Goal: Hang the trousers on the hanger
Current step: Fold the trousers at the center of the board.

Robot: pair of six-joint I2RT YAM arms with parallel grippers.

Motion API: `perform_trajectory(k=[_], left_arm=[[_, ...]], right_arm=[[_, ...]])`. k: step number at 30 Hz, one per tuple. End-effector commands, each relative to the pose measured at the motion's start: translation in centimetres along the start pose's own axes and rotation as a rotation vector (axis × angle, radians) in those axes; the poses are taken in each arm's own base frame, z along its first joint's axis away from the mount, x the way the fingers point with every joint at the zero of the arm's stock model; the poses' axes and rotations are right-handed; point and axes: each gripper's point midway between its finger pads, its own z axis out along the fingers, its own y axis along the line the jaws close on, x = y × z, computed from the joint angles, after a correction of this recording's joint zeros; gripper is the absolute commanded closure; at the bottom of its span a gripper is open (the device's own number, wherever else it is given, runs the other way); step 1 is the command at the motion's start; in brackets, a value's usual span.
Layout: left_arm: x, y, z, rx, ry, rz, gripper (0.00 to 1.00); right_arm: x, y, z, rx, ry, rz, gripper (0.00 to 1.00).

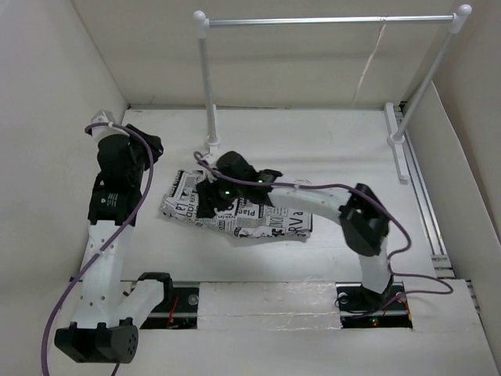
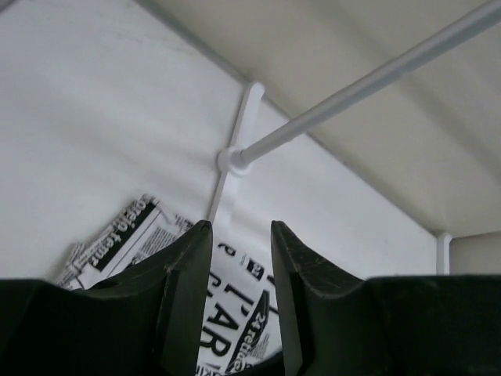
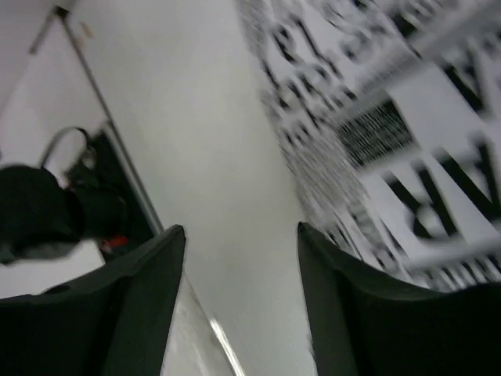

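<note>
The trousers [image 1: 258, 218], white cloth with black newspaper print, lie folded on the table [image 1: 329, 157] in the middle. My right gripper [image 1: 207, 197] is open and empty, low over their left part. In the right wrist view, my right gripper [image 3: 240, 229] frames bare table and the blurred trousers [image 3: 407, 117] lie to the right. My left gripper [image 1: 149, 153] is open and empty, raised left of the trousers. In the left wrist view, the trousers [image 2: 235, 313] show between the open jaws of my left gripper [image 2: 240, 227]. A thin pale line [image 1: 371, 63], possibly the hanger edge-on, hangs from the rail.
The clothes rail [image 1: 329, 21] with white posts stands across the back; its left foot [image 1: 211, 145] is just behind the trousers, and it also shows in the left wrist view [image 2: 233, 159]. White walls close the left, back and right sides.
</note>
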Motion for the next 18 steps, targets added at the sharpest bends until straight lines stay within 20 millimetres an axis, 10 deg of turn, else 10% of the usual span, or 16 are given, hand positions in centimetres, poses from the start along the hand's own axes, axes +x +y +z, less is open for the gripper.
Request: perform_trajectory(k=[1,2,4,5,12,18], left_arm=[[3.4,1.1,1.2,0.030,0.068,0.016,0.67],[5.9,2.0,2.3,0.033,0.121,0.012,0.67],[11.0,2.5,4.4,0.076,0.294,-0.004,0.67],[13.2,3.2,5.3,0.079,0.341,-0.021,0.67],[24.0,8.8,9.7,-0.070,0.659,-0.105,0.72],[27.9,16.6,6.2,-0.288,0.759,-0.263,0.72]], right_arm=[[-3.3,-2.3,-9.1,0.046,-0.184,-0.022,0.36],[-2.1,-3.3,-10.2,0.079,-0.175,-0.015,0.42],[2.2,-5.5,-13.0,0.157,-0.131,0.014,0.94],[3.7,-6.4,-13.8,0.187,-0.117,0.026,1.00],[12.2,-12.8,-18.2,0.337,-0.042,0.092,0.98],[16.7,-19.3,-19.9,0.485,0.011,0.153,0.99]])
